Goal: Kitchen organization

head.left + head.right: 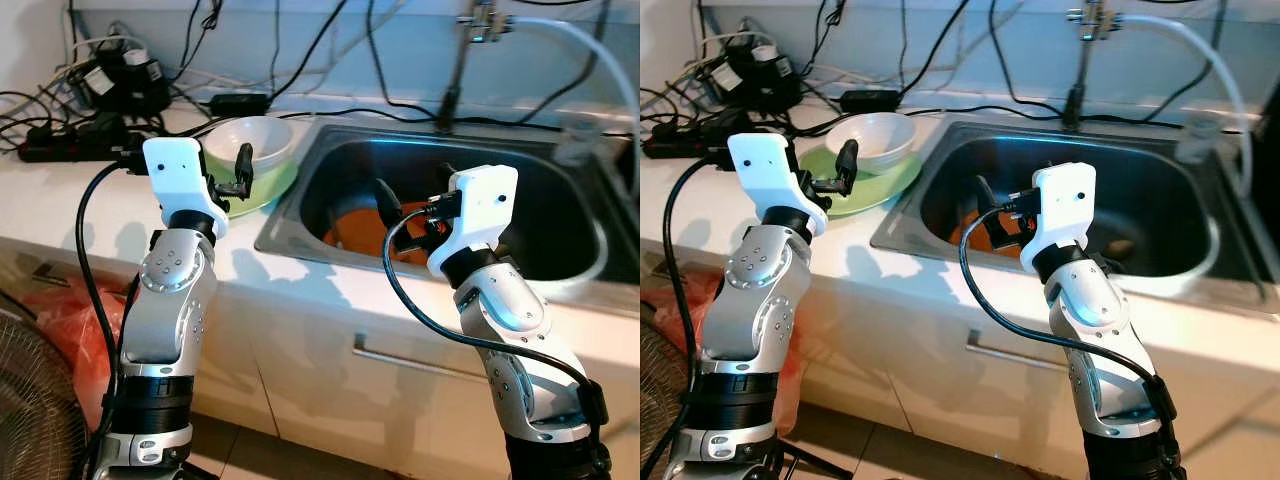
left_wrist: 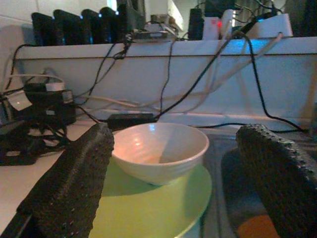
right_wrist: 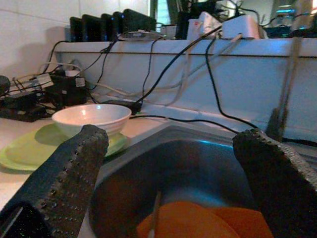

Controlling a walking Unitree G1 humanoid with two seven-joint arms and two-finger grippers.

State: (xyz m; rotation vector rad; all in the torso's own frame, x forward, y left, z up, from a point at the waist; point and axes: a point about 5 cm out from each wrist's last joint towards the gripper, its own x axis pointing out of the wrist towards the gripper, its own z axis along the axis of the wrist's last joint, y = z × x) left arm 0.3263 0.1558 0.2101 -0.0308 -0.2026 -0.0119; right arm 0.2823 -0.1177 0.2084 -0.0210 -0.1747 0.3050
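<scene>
A white bowl (image 1: 252, 140) sits on a light green plate (image 1: 272, 186) on the counter, just left of the steel sink (image 1: 290, 236). An orange dish (image 1: 358, 230) lies in the sink bottom, with a thin stick-like utensil (image 3: 154, 210) across it. My left gripper (image 1: 240, 172) is open and hovers at the plate's near edge, facing the bowl (image 2: 161, 151). Over the sink's front part, my right gripper (image 1: 415, 205) is open above the orange dish (image 3: 198, 220). Neither gripper holds anything.
A faucet (image 1: 462, 60) with a white hose rises behind the sink. A power strip and tangled cables (image 1: 75, 135) crowd the counter's back left. A whitish basin rim (image 1: 592, 262) lies at the sink's right. Below are a cabinet handle (image 1: 420, 360), a fan (image 1: 30, 415) and a red bag (image 1: 60, 310).
</scene>
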